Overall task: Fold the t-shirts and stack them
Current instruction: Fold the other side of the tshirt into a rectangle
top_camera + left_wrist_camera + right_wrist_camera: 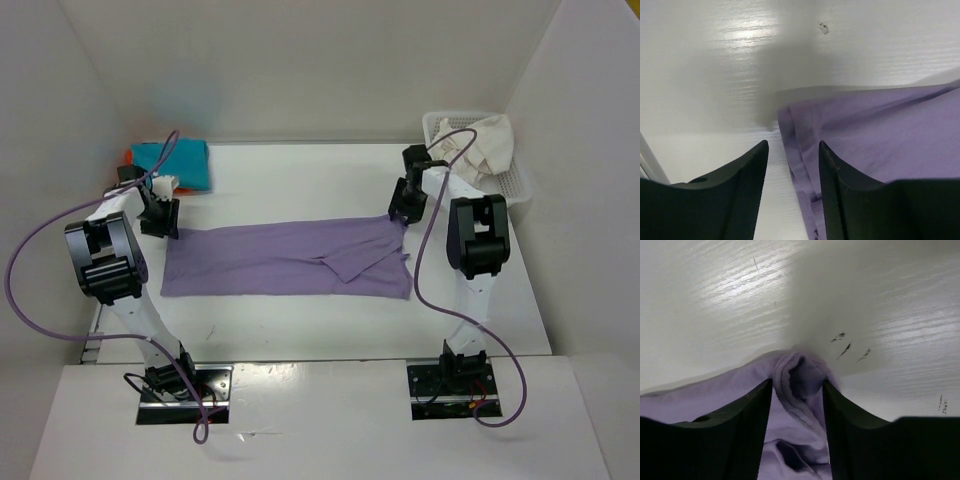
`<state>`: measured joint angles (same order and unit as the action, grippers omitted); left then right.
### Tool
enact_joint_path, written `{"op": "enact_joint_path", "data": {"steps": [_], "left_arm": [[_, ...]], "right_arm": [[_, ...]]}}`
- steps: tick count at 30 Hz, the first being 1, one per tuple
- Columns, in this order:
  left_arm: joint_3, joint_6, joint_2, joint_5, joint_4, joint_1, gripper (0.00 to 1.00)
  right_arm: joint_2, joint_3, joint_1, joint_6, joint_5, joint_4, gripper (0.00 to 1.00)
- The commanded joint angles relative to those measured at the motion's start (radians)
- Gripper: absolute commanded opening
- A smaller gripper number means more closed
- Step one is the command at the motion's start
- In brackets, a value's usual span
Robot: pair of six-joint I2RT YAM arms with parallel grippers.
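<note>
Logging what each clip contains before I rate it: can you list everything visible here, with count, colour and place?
purple shirt: 1, lavender, lying as a long strip across the middle of the table
teal shirt: 1, teal-blue, folded, far left corner
orange shirt: 1, orange, showing at the teal shirt's left edge
off-white shirt: 1, off-white, bunched in the basket
basket: 1, white mesh, far right corner
table: 1, white
cables: 2, purple, looping beside the arms
left arm, right arm: 2, black and white, bases at the near edge
left gripper: 1, black, open at the purple shirt's left end
right gripper: 1, black, open, the shirt's right corner between its fingers
</note>
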<state>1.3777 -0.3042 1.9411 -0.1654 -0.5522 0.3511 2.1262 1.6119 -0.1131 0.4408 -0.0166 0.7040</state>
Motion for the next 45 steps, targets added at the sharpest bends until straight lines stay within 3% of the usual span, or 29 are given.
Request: {"op": "enact_joint_path", "data": {"steps": [1,5,6,8,11,12,16,20,24,27,33,45], "left_arm": [[0.027,0.017,-0.047,0.010,0.008,0.005,0.54],[0.027,-0.016,-0.089,0.056,-0.002,0.005,0.60],[0.018,-0.027,-0.126,0.094,-0.002,0.005,0.65],[0.018,-0.039,-0.149,0.110,-0.002,-0.004,0.65],[0.018,-0.078,-0.212,0.161,-0.002,-0.038,0.68],[0.018,-0.107,-0.237,0.181,0.008,-0.050,0.70],[0.029,-0.151,-0.269,0.271,-0.001,-0.118,0.73],[0.029,-0.219,-0.312,0.294,-0.023,-0.226,0.73],[0.078,-0.308,-0.326,0.274,-0.069,-0.355,0.75],[0.104,-0.308,-0.306,0.302,-0.069,-0.429,0.76],[0.073,-0.283,-0.284,0.306,-0.078,-0.578,0.76],[0.000,-0.211,-0.185,0.242,-0.049,-0.610,0.78]], "right_arm": [[-0.102,-0.020,0.007,-0.034,-0.032,-0.017,0.54],[-0.260,-0.104,-0.039,0.019,-0.121,0.032,0.68],[-0.401,-0.218,-0.048,0.076,-0.147,0.046,0.68],[-0.432,-0.274,-0.048,0.097,-0.148,0.046,0.68],[-0.544,-0.363,-0.060,0.111,-0.079,0.046,0.60],[-0.555,-0.381,-0.081,0.122,-0.050,0.037,0.51],[-0.536,-0.431,-0.235,0.157,0.015,0.028,0.34],[-0.465,-0.420,-0.356,0.194,-0.003,0.040,0.30],[-0.422,-0.420,-0.356,0.217,0.006,0.014,0.26],[-0.394,-0.420,-0.375,0.217,0.017,0.014,0.20],[-0.385,-0.440,-0.407,0.237,-0.003,0.026,0.18],[-0.290,-0.383,-0.416,0.210,-0.143,0.089,0.18]]}}
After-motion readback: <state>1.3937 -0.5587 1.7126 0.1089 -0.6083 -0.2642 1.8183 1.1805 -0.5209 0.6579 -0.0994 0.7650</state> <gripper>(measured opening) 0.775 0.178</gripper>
